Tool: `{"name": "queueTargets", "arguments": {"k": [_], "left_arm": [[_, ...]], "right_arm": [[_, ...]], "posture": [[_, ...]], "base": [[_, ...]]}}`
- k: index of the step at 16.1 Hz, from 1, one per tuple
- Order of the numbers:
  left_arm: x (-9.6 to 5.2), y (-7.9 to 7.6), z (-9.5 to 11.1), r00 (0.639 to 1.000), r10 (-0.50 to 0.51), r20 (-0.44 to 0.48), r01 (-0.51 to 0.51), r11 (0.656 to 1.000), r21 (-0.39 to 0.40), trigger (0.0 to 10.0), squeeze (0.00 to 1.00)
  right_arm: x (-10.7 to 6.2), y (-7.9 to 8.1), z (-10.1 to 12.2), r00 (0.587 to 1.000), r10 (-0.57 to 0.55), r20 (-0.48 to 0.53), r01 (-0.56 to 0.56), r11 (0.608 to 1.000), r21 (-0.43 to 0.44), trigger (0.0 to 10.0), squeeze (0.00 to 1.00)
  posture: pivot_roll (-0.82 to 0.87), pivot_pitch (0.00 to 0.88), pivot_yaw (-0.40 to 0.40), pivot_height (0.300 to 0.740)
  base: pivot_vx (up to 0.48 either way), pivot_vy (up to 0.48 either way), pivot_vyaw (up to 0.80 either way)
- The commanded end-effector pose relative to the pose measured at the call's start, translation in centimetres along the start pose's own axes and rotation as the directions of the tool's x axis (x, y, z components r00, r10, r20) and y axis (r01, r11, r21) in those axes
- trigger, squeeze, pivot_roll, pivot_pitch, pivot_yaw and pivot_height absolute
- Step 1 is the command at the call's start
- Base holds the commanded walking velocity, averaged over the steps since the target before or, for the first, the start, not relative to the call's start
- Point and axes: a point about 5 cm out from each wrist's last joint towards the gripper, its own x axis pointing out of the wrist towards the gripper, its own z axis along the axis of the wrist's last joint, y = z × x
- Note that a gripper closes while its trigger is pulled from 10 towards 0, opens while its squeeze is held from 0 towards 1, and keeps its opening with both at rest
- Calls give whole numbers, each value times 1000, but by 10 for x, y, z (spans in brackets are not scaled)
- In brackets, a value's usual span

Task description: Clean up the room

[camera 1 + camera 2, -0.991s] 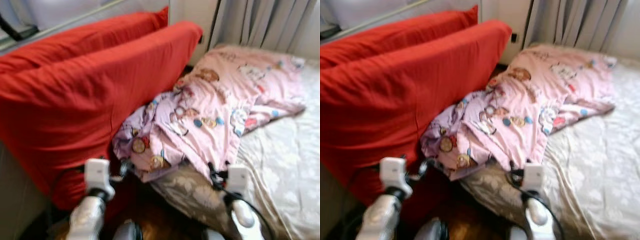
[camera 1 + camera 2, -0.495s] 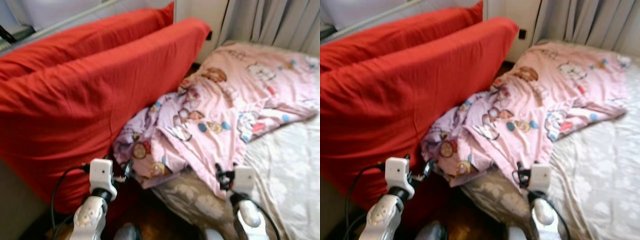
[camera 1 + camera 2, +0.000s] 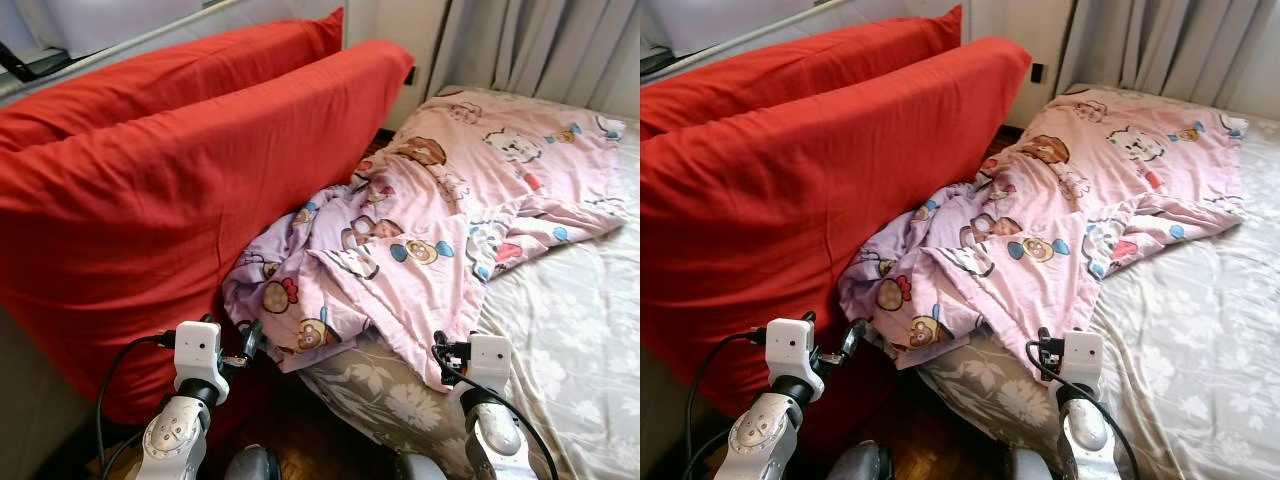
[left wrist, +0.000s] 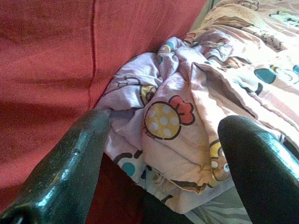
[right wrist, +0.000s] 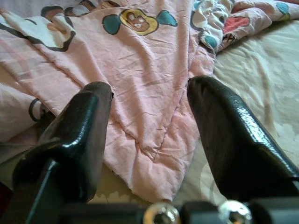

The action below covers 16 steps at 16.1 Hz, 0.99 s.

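A pink blanket [image 3: 430,220] printed with cartoon animals lies crumpled across the bed [image 3: 570,330]. Its bunched lower end [image 4: 173,121] hangs over the bed's left side against the red cushion. My left gripper [image 3: 246,342] is open just short of that bunched end, with fingers [image 4: 70,168] on either side of it in the left wrist view. Over the blanket's pointed lower corner [image 5: 149,154], at the bed's near edge, my right gripper [image 3: 441,352] is open too. Neither gripper holds anything.
Two big red cushions [image 3: 170,190] lean upright along the left, tight against the bed. The bed wears a beige floral sheet [image 3: 560,380]. Grey curtains [image 3: 540,45] hang behind it. Dark wood floor [image 3: 320,445] shows in the narrow gap below me.
The picture has sharpened and shifted slightly as the camera settled. Both arms keep the same pose by the blanket's lower edge, and the blanket lies as before.
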Motion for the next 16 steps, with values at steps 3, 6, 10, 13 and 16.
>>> {"name": "queueTargets", "arguments": {"k": [3,6,10,13,16], "left_arm": [[-1,3,3,1000,11,6,-11,1000,-1,10000,0],[0,3,3,1000,9,6,-9,1000,0,10000,0],[-1,3,2,1000,10,3,-10,1000,3,10000,0],[-2,4,2,1000,13,2,-13,1000,2,10000,0],[-2,4,2,1000,15,0,-15,1000,4,10000,0]], "right_arm": [[1,-1,-2,1000,-15,-16,15,1000,5,10000,0],[0,-2,-3,999,-25,-23,25,1000,5,10000,0],[2,-4,-3,999,-40,-26,40,999,-3,10000,0],[3,-6,-3,998,-61,-36,61,998,5,10000,0],[4,-10,-5,994,-95,-58,97,995,25,10000,0]], "posture": [[6,70,17,635],[6,68,17,635],[8,69,15,635],[9,71,15,635],[12,74,16,635]], "base": [[254,0,0],[261,0,0],[266,0,0],[268,0,0],[84,0,0]]}}
